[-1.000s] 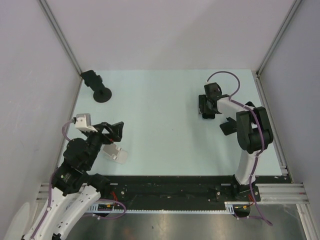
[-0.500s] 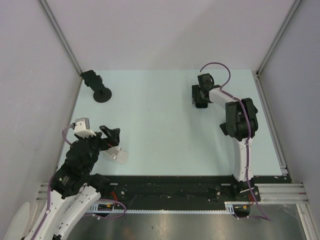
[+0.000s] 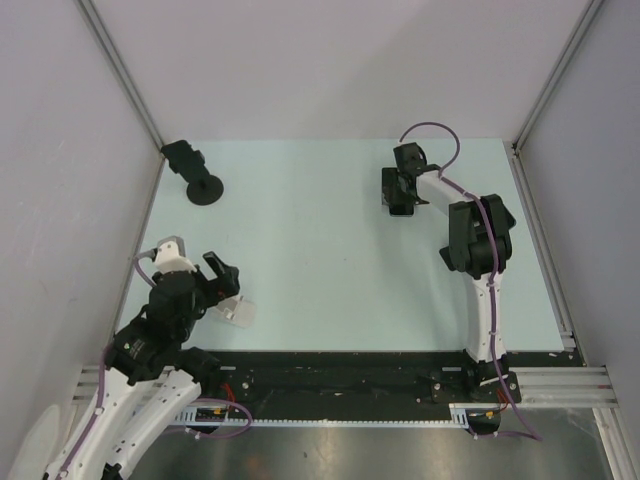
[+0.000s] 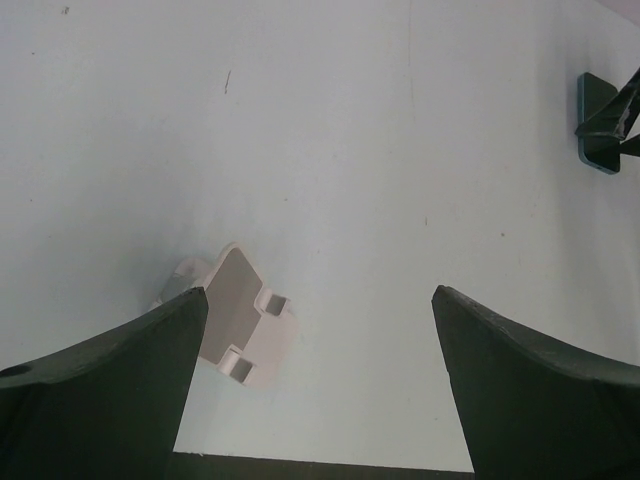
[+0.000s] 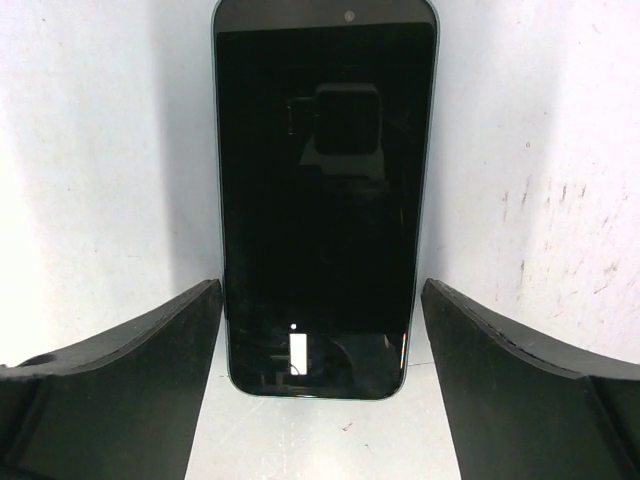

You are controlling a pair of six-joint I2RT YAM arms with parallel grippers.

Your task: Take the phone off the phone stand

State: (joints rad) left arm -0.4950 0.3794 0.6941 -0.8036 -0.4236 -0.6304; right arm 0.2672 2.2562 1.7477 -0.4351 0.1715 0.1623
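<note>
Black phone (image 5: 325,200) lies between right gripper's (image 5: 320,287) parted jaws; left gripper (image 4: 320,292) spread above white stand (image 4: 240,322).

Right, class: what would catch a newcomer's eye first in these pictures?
A dark phone lies flat, screen up, at the far right of the table, with the jaws of the right gripper open on either side. The empty white stand sits at the near left.

Black round-based object (image 3: 203,180) at far-left corner of pale blue table (image 3: 320,260), just beside white side wall (image 3: 70,180).
</note>
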